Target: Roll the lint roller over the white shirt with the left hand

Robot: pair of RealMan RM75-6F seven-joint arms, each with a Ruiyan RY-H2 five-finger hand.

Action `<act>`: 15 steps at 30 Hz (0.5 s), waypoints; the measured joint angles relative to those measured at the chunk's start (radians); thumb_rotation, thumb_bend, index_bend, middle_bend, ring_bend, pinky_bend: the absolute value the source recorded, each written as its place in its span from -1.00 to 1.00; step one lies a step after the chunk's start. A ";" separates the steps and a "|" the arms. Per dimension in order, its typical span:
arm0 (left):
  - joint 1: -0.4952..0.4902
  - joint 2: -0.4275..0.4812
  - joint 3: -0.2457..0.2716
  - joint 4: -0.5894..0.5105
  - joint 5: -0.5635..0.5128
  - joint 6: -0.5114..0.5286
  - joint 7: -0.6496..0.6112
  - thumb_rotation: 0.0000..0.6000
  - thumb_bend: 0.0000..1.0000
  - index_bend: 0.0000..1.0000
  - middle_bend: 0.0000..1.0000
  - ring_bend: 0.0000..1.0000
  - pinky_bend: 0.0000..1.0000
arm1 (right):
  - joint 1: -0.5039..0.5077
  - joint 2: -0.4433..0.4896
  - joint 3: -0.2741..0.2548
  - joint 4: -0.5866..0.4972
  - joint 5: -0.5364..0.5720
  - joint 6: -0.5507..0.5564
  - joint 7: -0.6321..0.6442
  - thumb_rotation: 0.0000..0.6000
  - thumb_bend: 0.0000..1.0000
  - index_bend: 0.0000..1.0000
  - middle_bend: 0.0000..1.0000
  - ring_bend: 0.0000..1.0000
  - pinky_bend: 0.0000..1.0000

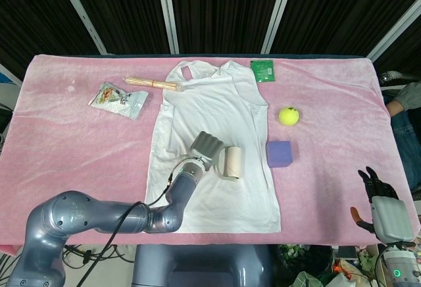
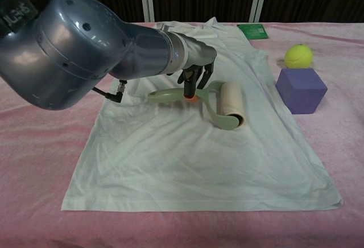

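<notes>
Left hand (image 2: 196, 71) at frame centre, fingers curled down around the lint roller (image 2: 219, 103) handle, gripping it; roller head rests on the white shirt (image 1: 217, 168) spread mid-counter; right hand (image 1: 381, 198) at lower right, fingers apart, holding nothing.

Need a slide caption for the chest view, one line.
Left hand holds the green lint roller by its handle on the white shirt, beside a purple cube and tennis ball.

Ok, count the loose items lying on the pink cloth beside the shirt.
5: snack packet and wooden sticks left of the shirt; green packet, tennis ball and purple cube on its right.
</notes>
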 measured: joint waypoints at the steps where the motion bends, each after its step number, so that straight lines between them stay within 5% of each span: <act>1: 0.003 0.007 0.004 -0.008 0.000 0.001 0.003 1.00 0.11 0.38 0.33 0.05 0.40 | 0.000 0.000 0.000 0.000 0.001 0.000 0.000 1.00 -0.44 -0.92 -1.00 -0.70 -0.70; 15: 0.084 0.146 0.131 -0.124 0.020 0.008 0.027 1.00 0.12 0.39 0.34 0.05 0.40 | -0.001 -0.002 0.002 -0.005 0.010 -0.001 0.002 1.00 -0.44 -0.92 -1.00 -0.70 -0.70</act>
